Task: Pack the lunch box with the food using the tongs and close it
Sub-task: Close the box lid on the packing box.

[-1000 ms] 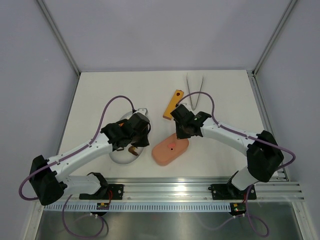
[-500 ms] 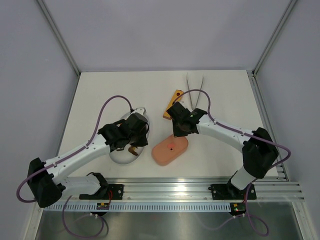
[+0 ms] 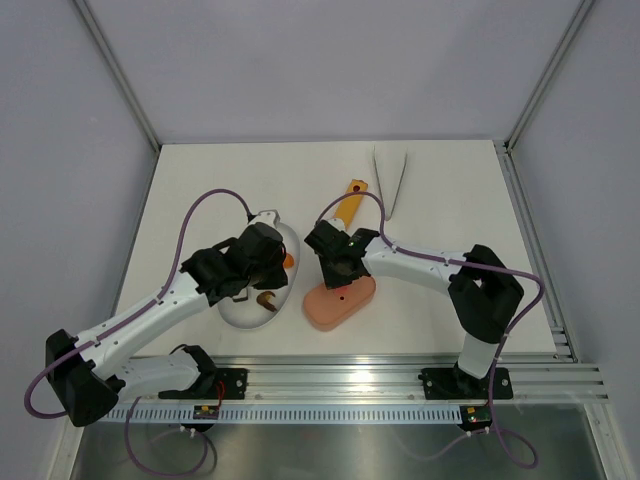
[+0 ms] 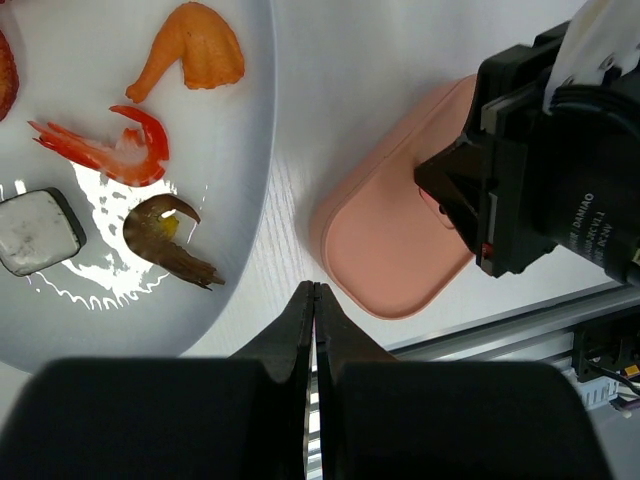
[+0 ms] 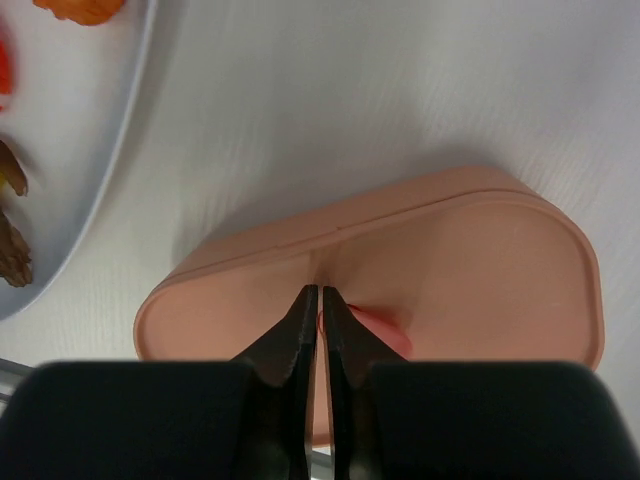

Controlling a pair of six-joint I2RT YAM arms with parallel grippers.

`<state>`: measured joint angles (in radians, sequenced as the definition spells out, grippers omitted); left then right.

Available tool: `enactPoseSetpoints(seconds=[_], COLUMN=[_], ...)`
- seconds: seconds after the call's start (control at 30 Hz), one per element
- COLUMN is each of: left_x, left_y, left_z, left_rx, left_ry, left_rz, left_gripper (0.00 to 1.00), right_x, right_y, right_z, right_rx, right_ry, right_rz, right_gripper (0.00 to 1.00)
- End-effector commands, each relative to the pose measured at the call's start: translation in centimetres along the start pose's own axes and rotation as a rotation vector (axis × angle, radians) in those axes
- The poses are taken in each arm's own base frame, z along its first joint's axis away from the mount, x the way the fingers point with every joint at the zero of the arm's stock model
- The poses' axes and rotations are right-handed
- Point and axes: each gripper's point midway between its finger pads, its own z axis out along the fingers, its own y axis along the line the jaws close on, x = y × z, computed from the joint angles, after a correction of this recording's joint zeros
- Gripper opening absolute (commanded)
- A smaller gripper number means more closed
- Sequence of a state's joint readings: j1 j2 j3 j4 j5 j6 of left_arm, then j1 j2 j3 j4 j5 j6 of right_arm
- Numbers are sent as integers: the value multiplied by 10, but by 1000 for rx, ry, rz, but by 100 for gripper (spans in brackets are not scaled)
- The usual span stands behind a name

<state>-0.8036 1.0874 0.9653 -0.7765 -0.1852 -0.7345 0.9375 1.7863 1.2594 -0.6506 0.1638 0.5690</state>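
Since a second ago our right claw (image 5: 320, 292) has swung left over the closed salmon-pink lunch box (image 3: 338, 305), fingers all but touching beside its red lid dot (image 5: 385, 330). The box lies near the desk's (image 3: 450, 200) front edge, open room to its right. Our left claw (image 4: 315, 290) is closed, empty. "DAMIAO" shows on the right wrist (image 4: 560, 150)

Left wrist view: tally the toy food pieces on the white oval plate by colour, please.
Orange curled toy piece: 1
Red toy pieces: 2, a shrimp and a sliver cut off by the frame edge
Brown toy curl: 1
Dark-rimmed white cube: 1
Total: 5
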Motion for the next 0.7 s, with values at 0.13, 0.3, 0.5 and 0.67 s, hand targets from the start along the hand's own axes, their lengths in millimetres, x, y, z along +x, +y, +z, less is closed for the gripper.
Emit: enactPoseSetpoints(seconds=[0.13,0.3,0.5,0.67], left_x=[-12,-12,-14,-10], left_y=[-2,-2,-2,-1], left_z=[-4,-3,-7,-3], left_rx=[9,9,15,15], left_ry=[-46,-44,-65,-53], left_rz=[-14,-15,-24,-25], left_gripper=[0,0,0,0], right_x=[-15,-43,-29,7], right_y=[11,-7,-31,-37], right_z=[-25,-64,-50,-14], right_rx=[-22,41,80,86], right_ry=[-67,-200,-168,-70], right_rz=[-15,6,66,94], right_gripper=[14,18,20,20])
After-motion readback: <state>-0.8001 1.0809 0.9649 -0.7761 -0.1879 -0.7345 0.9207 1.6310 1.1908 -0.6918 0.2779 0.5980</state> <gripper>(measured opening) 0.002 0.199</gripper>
